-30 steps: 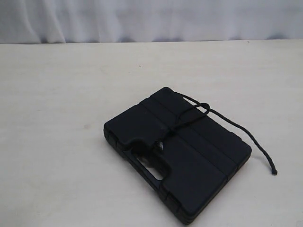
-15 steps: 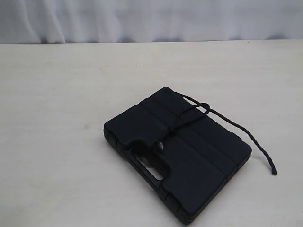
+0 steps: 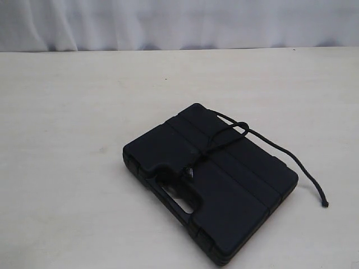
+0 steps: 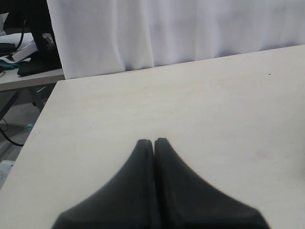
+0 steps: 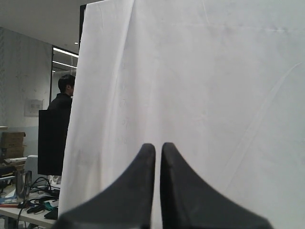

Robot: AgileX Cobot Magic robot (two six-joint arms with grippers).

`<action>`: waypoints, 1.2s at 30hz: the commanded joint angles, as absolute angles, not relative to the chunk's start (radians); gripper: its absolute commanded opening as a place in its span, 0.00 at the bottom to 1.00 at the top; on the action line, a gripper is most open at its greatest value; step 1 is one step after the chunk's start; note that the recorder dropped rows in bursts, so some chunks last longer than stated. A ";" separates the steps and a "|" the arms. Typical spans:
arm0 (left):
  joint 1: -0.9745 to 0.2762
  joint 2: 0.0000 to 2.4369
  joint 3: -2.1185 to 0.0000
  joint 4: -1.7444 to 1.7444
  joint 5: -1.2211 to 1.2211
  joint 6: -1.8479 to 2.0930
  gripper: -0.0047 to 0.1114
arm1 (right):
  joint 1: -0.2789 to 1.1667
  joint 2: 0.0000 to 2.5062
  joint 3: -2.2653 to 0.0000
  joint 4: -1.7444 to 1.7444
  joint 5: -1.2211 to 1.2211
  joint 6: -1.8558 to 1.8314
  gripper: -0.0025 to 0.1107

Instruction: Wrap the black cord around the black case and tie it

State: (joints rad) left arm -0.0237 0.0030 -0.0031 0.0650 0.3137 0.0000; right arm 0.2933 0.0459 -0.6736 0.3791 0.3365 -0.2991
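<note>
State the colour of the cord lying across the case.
Black; the black cord shows best in the exterior view.

Pale table (image 3: 73,112) — black case (image 3: 224,190) flat, black cord (image 3: 291,162) trailing.

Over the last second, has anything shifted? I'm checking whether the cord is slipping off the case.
Nothing visibly changed. The black cord lies across the lid of the black case just as it did, with its loose end on the table in the same spot. The left pincer and right pincer are shut and empty, away from both.
</note>
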 commanded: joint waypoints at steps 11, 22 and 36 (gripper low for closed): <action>-0.024 0.000 0.000 0.069 0.308 0.000 0.04 | 0.294 0.047 -0.669 0.381 0.341 -0.299 0.06; -0.024 0.000 0.000 0.069 0.308 0.000 0.04 | 0.180 0.000 -0.520 0.294 0.275 -0.295 0.06; -0.024 0.000 0.000 0.069 0.308 0.000 0.04 | 0.174 0.000 -0.237 0.035 0.018 -0.275 0.06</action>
State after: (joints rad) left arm -0.0237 0.0030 -0.0031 0.0650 0.3137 0.0000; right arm 0.1806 0.0022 -0.2958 0.0544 0.1008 -0.2810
